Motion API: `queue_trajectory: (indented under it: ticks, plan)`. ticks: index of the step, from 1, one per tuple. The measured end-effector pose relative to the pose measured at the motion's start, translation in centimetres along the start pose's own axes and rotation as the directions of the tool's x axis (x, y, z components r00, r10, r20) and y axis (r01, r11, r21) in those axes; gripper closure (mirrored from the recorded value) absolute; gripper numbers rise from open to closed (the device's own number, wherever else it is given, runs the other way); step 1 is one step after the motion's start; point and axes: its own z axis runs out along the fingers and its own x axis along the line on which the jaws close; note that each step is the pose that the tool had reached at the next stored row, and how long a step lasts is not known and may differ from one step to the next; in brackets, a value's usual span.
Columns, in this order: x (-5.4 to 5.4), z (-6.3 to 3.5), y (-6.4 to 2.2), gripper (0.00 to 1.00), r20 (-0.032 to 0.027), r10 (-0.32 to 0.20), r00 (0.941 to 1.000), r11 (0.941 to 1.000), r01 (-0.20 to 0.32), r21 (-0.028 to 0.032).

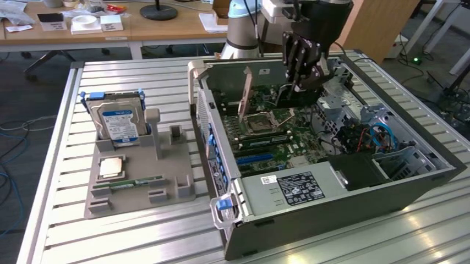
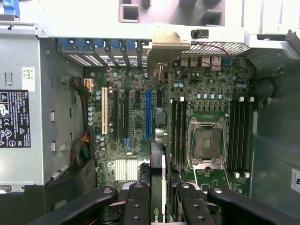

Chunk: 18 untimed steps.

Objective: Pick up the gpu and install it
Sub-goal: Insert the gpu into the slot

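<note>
Gripper (image 2: pixel 161 187): closed on the gpu (image 2: pixel 158 159), pinching the thin card between the fingers with its edge turned down at the board.
Gpu position: inside the open computer case (image 1: pixel 411 181), above the motherboard (image 2: pixel 211 89), between the blue slot (image 2: pixel 148 115) and the RAM slots (image 2: pixel 177 131). Apparently not yet seated, though cannot tell whether touching a slot.
Bracket end (image 2: pixel 166 44): silver, apparently the card's own, reaching toward the rear wall of the case, just beside the row of blue latches (image 2: pixel 101 44).
Step in hand: judged to be lining up the card over its slot and seating it.
Doing it well: hold the card upright and parallel to the slot. Match the connector edge along its full length before pressing. Bring the bracket into its rear opening together with the card edge. Press straight down and evenly, never at a tilt.
Watch for: CPU socket (image 2: pixel 206 140) near the card's path, open and probably easy to damage. Also the wire bundle (image 2: pixel 84 145) at the board's edge.
Grip: probably a narrow hold on a thin card, so prone to pivoting. Avoid side loads.
Elsewhere: hard drive (image 1: pixel 121 124) standing in the grey holder (image 1: pixel 140 187), well apart from the case.
</note>
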Motion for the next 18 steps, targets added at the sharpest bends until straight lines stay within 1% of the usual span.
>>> queue_trajectory:
  ticks: [4,14,18]
  plan:
    - [0.0,0.43,0.0,0.74,0.0,0.0,1.0,1.0,0.0,0.0]
    - [0.0,0.64,0.05,0.74,0.0001,0.0,1.0,1.0,0.0,0.0001]
    - [0.0,1.22,0.07,0.74,0.0001,0.0,1.0,1.0,0.0,0.0001]
